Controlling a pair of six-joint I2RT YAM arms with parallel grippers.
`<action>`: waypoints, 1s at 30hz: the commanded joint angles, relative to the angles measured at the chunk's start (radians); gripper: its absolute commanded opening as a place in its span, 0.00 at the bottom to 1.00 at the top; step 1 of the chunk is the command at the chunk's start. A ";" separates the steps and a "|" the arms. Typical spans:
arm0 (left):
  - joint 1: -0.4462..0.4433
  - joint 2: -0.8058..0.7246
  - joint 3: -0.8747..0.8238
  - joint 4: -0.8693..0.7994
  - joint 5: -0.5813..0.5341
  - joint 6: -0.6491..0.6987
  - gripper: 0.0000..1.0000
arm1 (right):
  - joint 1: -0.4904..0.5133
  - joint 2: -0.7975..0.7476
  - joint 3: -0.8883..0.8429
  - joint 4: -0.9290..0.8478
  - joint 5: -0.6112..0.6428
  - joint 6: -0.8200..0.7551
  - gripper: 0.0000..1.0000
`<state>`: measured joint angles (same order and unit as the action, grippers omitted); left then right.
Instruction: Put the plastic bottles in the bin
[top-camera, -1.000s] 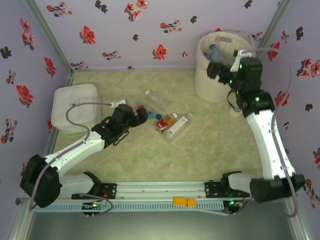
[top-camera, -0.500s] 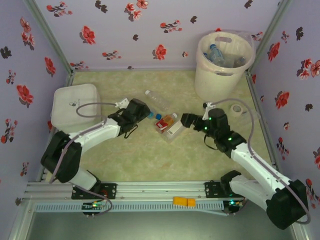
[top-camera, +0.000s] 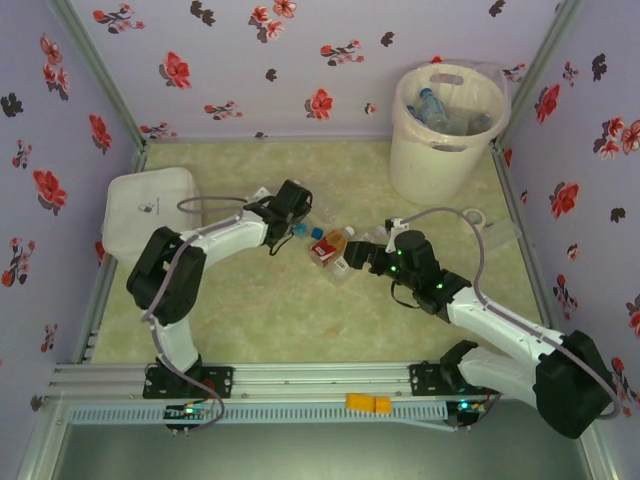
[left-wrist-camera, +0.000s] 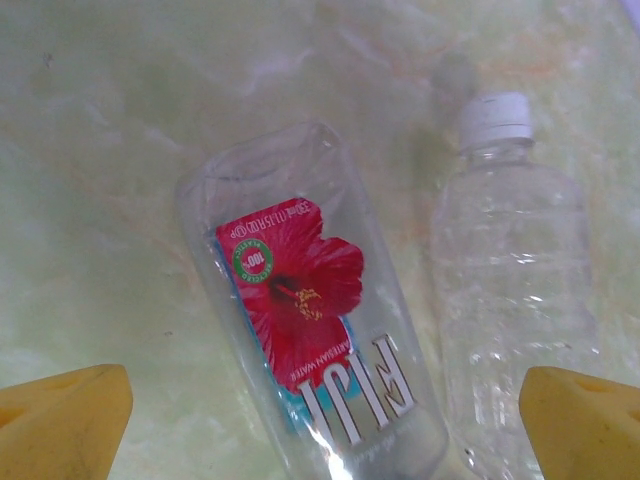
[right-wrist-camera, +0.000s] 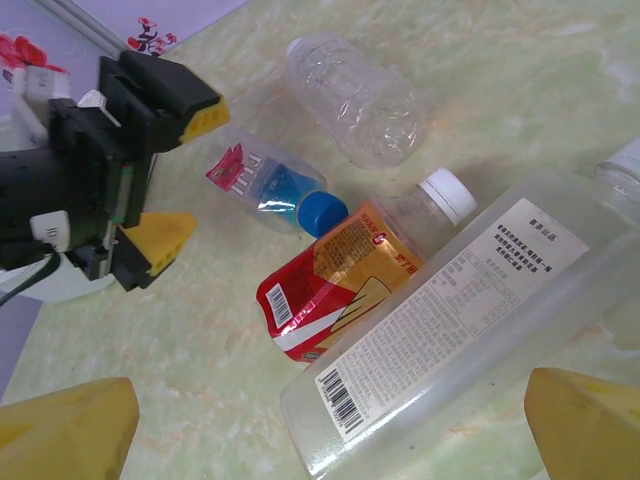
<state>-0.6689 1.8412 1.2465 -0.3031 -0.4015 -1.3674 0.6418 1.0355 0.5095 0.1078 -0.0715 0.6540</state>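
"FIJI" on a clear bottle (left-wrist-camera: 305, 330)

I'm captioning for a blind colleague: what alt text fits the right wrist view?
Lying close together on a pale green table are a clear bottle, a Fiji bottle with a blue cap, an orange-red bottle and a long white-labelled bottle. The open left gripper hangs just left of the Fiji bottle.

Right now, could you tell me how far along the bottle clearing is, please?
Done: several bottles lie in the bin. In hand: nothing; the left pincer hangs open over the Fiji bottle, the right pincer open before the white-labelled bottle. Left: those two, the clear bottle and the orange-red bottle.
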 joint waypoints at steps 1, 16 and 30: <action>0.008 0.069 0.066 -0.046 -0.031 -0.067 1.00 | 0.006 0.007 0.032 0.019 0.034 -0.029 1.00; 0.040 0.190 0.101 -0.047 0.001 -0.096 0.93 | 0.007 -0.055 0.019 -0.070 0.094 -0.074 1.00; 0.051 0.081 -0.067 0.170 -0.025 -0.053 0.50 | 0.008 -0.031 0.035 -0.053 0.054 -0.071 1.00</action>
<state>-0.6315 1.9675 1.2274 -0.1925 -0.4007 -1.4590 0.6422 0.9951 0.5114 0.0475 -0.0044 0.6018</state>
